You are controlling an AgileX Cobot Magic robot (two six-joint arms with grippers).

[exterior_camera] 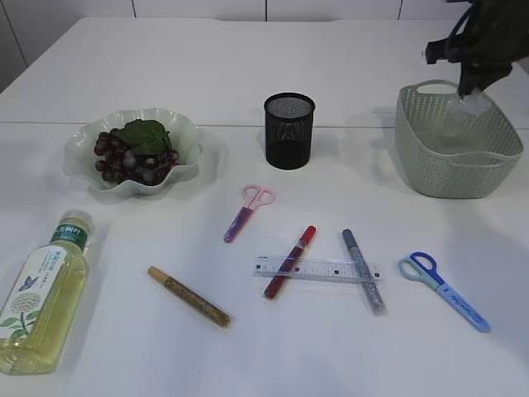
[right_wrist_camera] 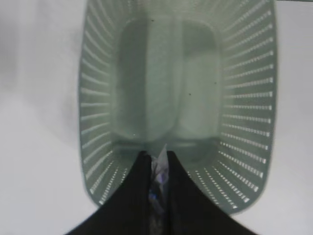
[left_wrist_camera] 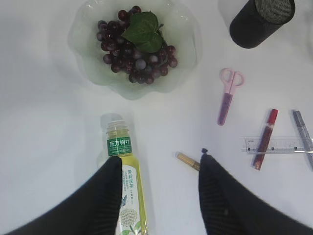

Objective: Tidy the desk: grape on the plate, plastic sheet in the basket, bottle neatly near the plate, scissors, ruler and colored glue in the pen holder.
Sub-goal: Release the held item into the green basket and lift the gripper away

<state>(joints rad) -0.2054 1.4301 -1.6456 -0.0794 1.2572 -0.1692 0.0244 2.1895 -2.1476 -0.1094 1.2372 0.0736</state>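
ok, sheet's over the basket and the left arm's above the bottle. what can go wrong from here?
1. The right gripper pinches only a small crumpled bit of the plastic sheet above the basket; light film could cling to the fingers on release.
2. The bottle lies on its side below the open left gripper jaws, so it may roll when grasped.
3. The gold glue stick lies below the left gripper's fingertip and could get nudged.

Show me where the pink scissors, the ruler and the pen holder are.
pink scissors (exterior_camera: 248,212), exterior view, on the middle where handles meet the sheath.
ruler (exterior_camera: 326,269), exterior view, on its clear middle stretch.
pen holder (exterior_camera: 289,136), exterior view, on its black mesh wall.
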